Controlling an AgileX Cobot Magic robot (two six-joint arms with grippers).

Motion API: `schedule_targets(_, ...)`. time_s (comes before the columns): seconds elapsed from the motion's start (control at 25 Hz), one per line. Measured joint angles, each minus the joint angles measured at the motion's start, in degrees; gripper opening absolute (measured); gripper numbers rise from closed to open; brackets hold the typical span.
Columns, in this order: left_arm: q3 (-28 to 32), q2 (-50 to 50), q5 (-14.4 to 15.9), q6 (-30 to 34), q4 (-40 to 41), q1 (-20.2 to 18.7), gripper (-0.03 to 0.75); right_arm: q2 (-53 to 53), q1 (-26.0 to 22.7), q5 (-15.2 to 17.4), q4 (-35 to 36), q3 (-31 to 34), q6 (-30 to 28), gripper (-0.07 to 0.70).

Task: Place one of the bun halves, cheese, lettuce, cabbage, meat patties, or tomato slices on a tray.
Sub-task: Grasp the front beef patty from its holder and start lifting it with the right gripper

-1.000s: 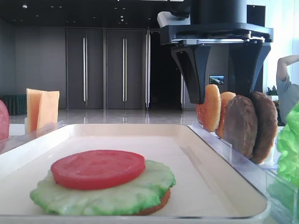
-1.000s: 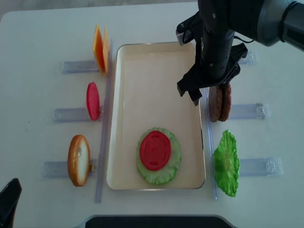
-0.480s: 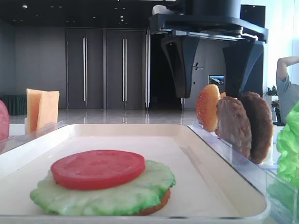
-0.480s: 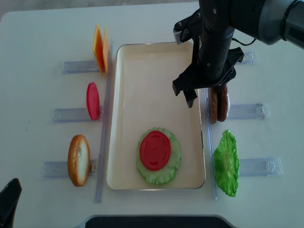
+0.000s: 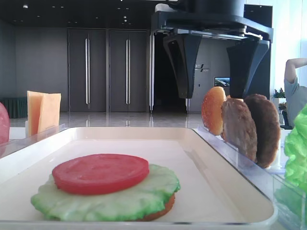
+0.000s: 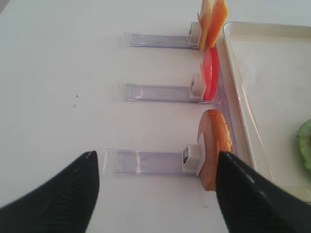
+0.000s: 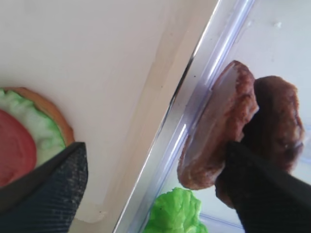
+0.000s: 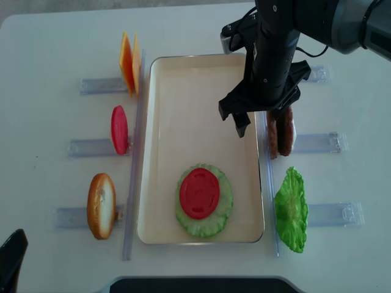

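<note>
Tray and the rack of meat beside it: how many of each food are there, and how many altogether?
Bun half: 1
Lettuce leaf: 1
Tomato slice: 1
Meat patties: 2
Total: 5

On the table I count one tray (image 8: 162, 152), two meat patties (image 8: 279, 130), two cheese slices (image 8: 127, 61), two tomato slices (image 8: 199, 192), two lettuce leaves (image 8: 291, 209), four visible bun halves (image 8: 101, 205) and six clear holders (image 8: 91, 147).
</note>
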Motion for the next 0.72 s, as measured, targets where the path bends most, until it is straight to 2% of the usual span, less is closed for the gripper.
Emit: schedule_targets(0.72,0.0,0.0,0.0,0.0,0.0,0.0,0.573,-0.6,0.0,0.3,-1.6,-2.3,0.9,0.548)
